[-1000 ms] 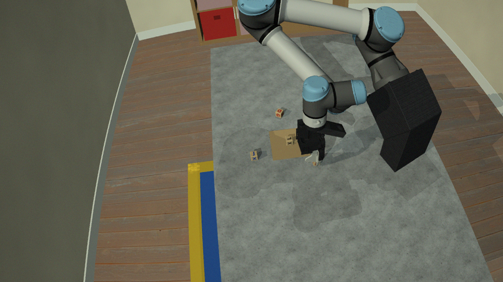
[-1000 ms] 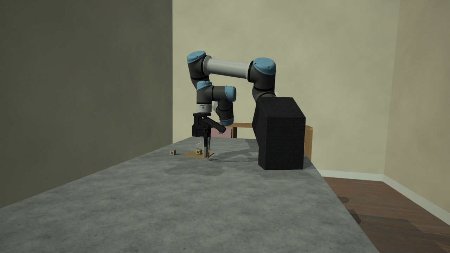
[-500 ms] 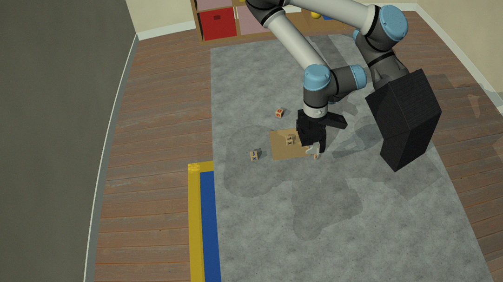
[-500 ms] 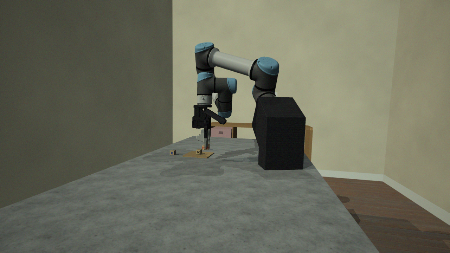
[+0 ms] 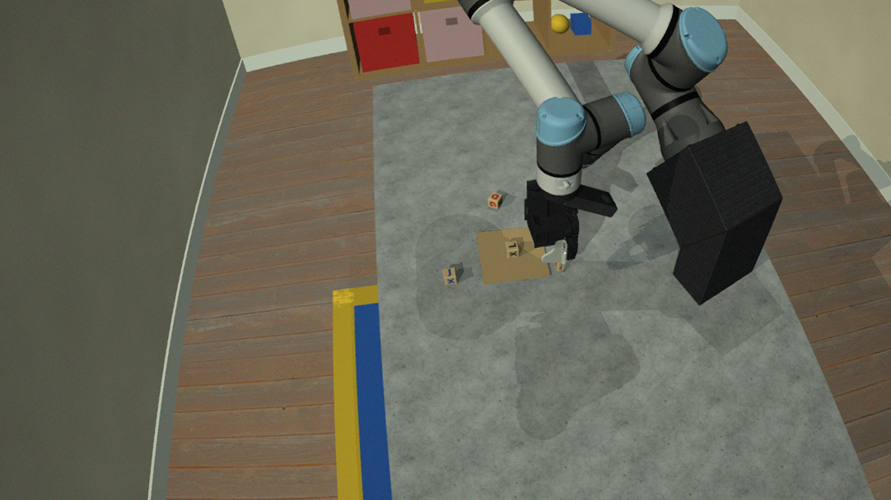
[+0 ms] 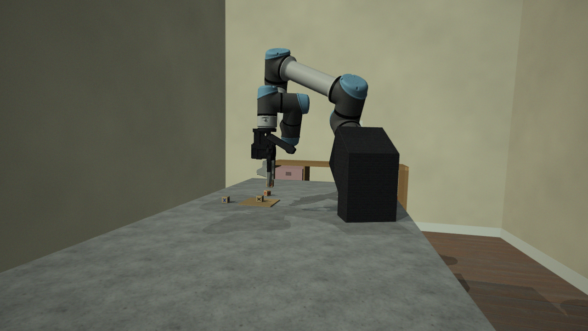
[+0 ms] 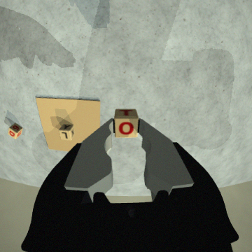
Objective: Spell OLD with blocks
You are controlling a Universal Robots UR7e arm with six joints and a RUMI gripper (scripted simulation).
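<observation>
Grey two-jaw gripper (image 7: 127, 134) clamped narrow on small wooden cube with red O (image 7: 126, 123), held above grey table surface (image 7: 182, 70), just off tan square mat (image 7: 68, 120) edge. Wooden L block (image 5: 515, 247) sits on mat. Wooden block with blue X (image 5: 450, 274) and red-lettered wooden block (image 5: 495, 199) lie off mat, well apart.

Arm (image 6: 308, 78): off-white tubular links, dark grey joint housings, light-blue round end caps. Silver wrist flange band with small dark marking. Tool (image 7: 126, 140): boxy black body, side-mounted black bar, two pale grey wedge-shaped fingers. Base hidden behind black box (image 6: 365, 173)
</observation>
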